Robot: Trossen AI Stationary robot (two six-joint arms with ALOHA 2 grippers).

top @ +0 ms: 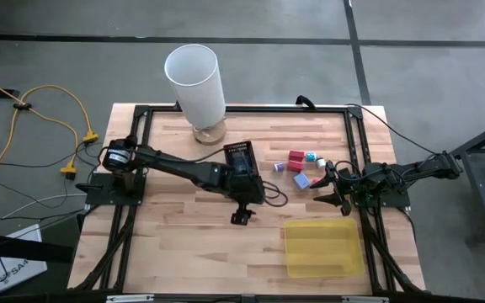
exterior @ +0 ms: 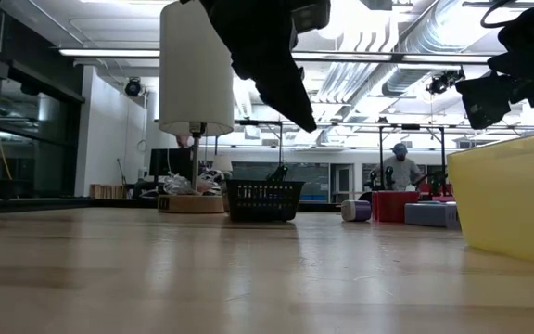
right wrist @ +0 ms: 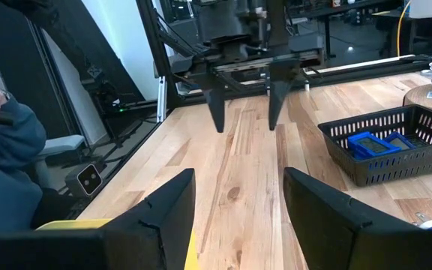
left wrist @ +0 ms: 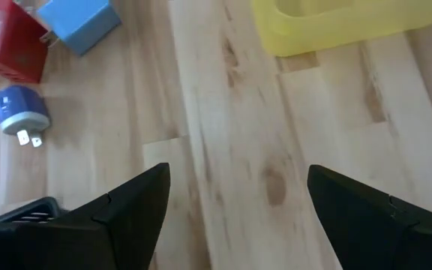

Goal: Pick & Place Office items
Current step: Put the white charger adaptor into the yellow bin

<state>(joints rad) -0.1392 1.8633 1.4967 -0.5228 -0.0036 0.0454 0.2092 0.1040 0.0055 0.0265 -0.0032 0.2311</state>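
Note:
Several office items lie on the table right of the black mesh box (top: 241,157): a red block (top: 296,158), a pale blue block (top: 301,179), a purple piece (top: 279,167) and a white and teal one (top: 311,157). The left wrist view shows the red block (left wrist: 10,41), the pale blue block (left wrist: 77,22) and the purple piece (left wrist: 21,112). Blue pieces (right wrist: 373,144) lie inside the mesh box. My left gripper (top: 241,217) (left wrist: 238,202) hangs open above bare wood, near side of the box. My right gripper (top: 328,187) (right wrist: 238,202) stands open and level at the right edge.
A flat yellow tray (top: 322,247) lies at the near right, its rim (left wrist: 351,26) just beyond my left gripper. A tall white cylinder on a wooden base (top: 196,84) stands at the far edge. Bare wood stretches near and left of the left gripper. A person's sleeve (right wrist: 6,150) shows beyond the table.

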